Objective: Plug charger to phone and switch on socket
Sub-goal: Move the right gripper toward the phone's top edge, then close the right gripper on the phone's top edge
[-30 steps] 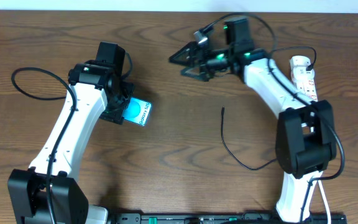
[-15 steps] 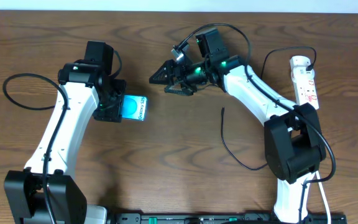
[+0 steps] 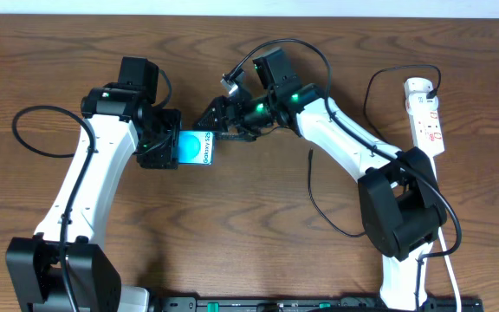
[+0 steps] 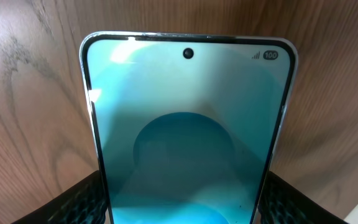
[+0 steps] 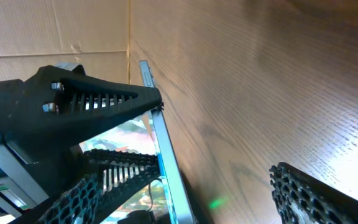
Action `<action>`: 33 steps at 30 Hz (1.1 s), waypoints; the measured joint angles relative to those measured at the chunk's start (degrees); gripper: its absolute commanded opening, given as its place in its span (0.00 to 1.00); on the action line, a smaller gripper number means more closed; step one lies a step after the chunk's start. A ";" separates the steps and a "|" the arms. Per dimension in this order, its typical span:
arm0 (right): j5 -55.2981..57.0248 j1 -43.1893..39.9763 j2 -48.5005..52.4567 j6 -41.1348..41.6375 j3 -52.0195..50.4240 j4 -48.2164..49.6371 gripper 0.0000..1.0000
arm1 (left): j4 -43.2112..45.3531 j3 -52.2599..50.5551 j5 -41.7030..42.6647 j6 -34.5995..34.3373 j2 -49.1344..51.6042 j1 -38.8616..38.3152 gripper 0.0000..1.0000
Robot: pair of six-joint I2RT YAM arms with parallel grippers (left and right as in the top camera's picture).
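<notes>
My left gripper (image 3: 165,147) is shut on the phone (image 3: 195,148), gripping its long sides, teal screen up. In the left wrist view the phone (image 4: 185,124) fills the frame between my fingers (image 4: 182,208). My right gripper (image 3: 213,124) is open and empty, right at the phone's far edge. In the right wrist view the phone's edge (image 5: 161,146) lies between its spread jaws (image 5: 191,199). The charger (image 3: 316,204), a thin black cable, lies loose on the table right of centre, with its tip (image 3: 310,154) pointing away. The socket (image 3: 425,113) lies at the far right.
The wooden table (image 3: 232,234) carries everything. A loop of black cable (image 3: 26,130) hangs left of my left arm. The socket's cords (image 3: 379,82) curl beside it at the back right. A dark rail (image 3: 275,303) runs along the front edge.
My right gripper has swung left from the table's back centre to the phone's edge. My left gripper has held the phone and turned it slightly.
</notes>
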 measured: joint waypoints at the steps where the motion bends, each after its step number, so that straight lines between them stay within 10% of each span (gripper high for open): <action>1: 0.00 0.02 0.00 0.00 0.00 0.00 0.86 | 0.00 0.00 0.35 -0.02 0.00 0.04 0.07; 25: 0.20 2.84 0.00 -0.81 0.00 3.28 0.83 | -1.20 0.00 6.78 -4.02 4.24 3.04 0.07; 33: 0.20 2.89 0.00 -1.05 0.00 3.32 0.66 | -1.16 0.00 7.89 -4.04 5.05 3.04 0.07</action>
